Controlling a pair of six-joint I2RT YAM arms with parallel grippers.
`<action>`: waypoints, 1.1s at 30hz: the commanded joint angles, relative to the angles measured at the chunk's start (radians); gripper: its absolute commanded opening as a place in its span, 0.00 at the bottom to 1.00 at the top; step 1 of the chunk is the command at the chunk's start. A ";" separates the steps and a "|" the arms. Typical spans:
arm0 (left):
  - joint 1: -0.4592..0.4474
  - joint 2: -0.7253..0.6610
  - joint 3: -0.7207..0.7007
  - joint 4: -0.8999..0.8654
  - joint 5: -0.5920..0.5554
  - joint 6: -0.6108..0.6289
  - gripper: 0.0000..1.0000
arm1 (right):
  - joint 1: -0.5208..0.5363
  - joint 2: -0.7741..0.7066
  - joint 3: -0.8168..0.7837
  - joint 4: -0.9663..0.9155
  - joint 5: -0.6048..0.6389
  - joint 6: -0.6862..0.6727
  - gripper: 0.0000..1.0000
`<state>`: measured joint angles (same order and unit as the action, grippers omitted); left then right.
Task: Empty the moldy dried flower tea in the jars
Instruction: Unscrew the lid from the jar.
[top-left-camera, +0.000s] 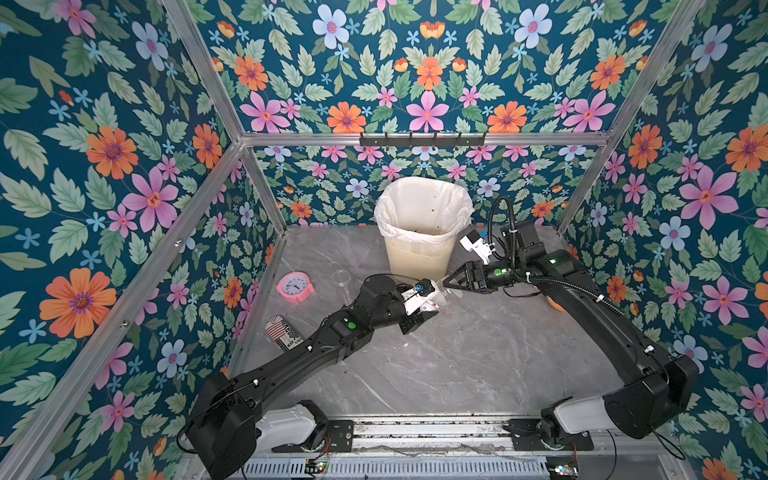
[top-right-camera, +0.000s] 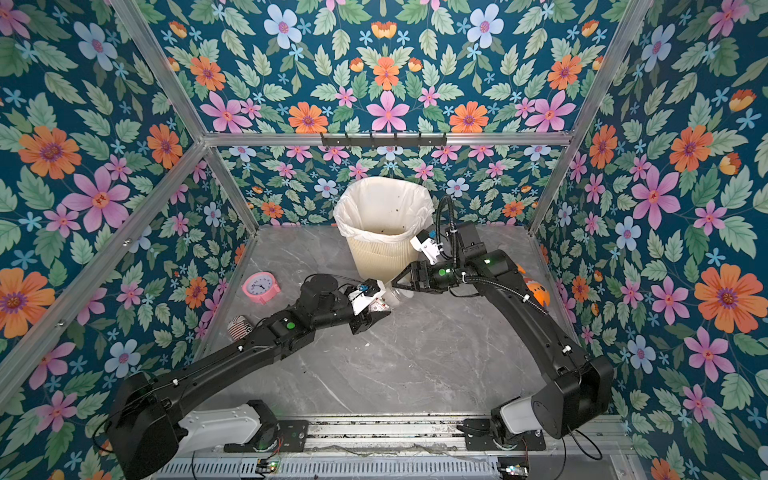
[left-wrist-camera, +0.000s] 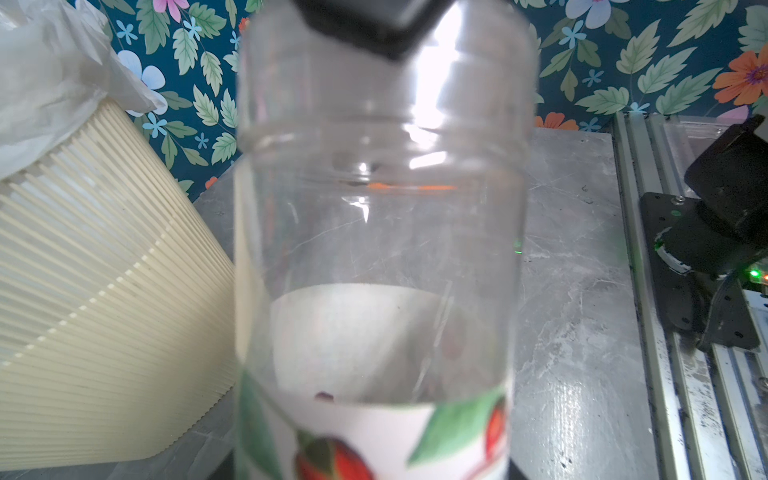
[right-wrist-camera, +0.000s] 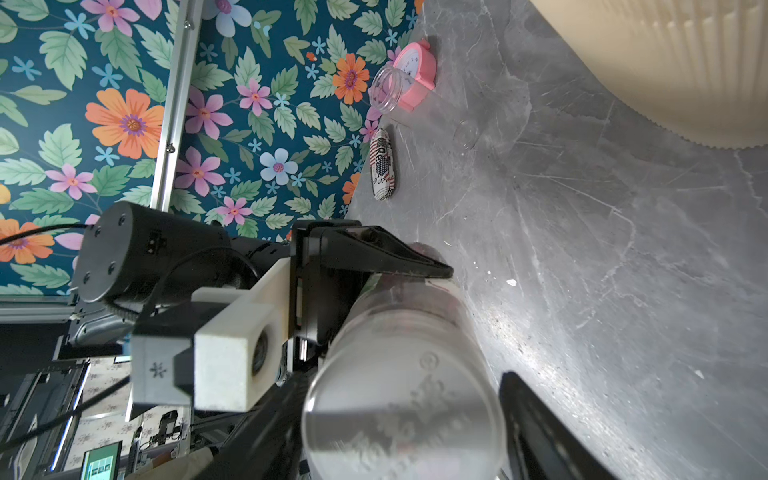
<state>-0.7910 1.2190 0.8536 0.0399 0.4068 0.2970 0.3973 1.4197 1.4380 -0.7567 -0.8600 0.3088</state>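
Left gripper (top-left-camera: 427, 311): jaws clenched on the labelled body of a clear cylindrical plastic jar (left-wrist-camera: 374, 249), held on its side over the grey marbled worktop (top-left-camera: 478, 357), near the cream ribbed bin (top-left-camera: 419, 257). Right gripper (top-left-camera: 446, 284): jaws straddle the jar's far end (pressing or not: cannot tell). Dried flower tea (left-wrist-camera: 324, 397): one reddish bud visible inside the jar. Second clear jar (right-wrist-camera: 384, 89) stands open beside the pink clock (right-wrist-camera: 415, 70).

Left hand (top-right-camera: 373, 306) around jar (top-right-camera: 397, 296), near bin (top-right-camera: 374, 254)

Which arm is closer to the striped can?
Left. The left arm runs right beside the striped can, partly hiding it; the right arm is on the opposite side, well away.
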 joint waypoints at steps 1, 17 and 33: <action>0.000 -0.006 0.020 0.013 0.099 -0.009 0.55 | 0.000 -0.011 0.005 -0.083 -0.050 -0.119 0.68; 0.000 -0.005 0.084 -0.120 0.478 -0.113 0.55 | -0.012 -0.224 -0.158 0.001 -0.214 -0.504 0.64; 0.000 -0.041 0.010 0.042 0.126 -0.114 0.55 | -0.037 -0.149 -0.035 -0.012 0.192 -0.042 0.98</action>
<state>-0.7910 1.1843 0.8791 -0.0208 0.6888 0.1711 0.3618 1.2385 1.3861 -0.7803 -0.8043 0.0807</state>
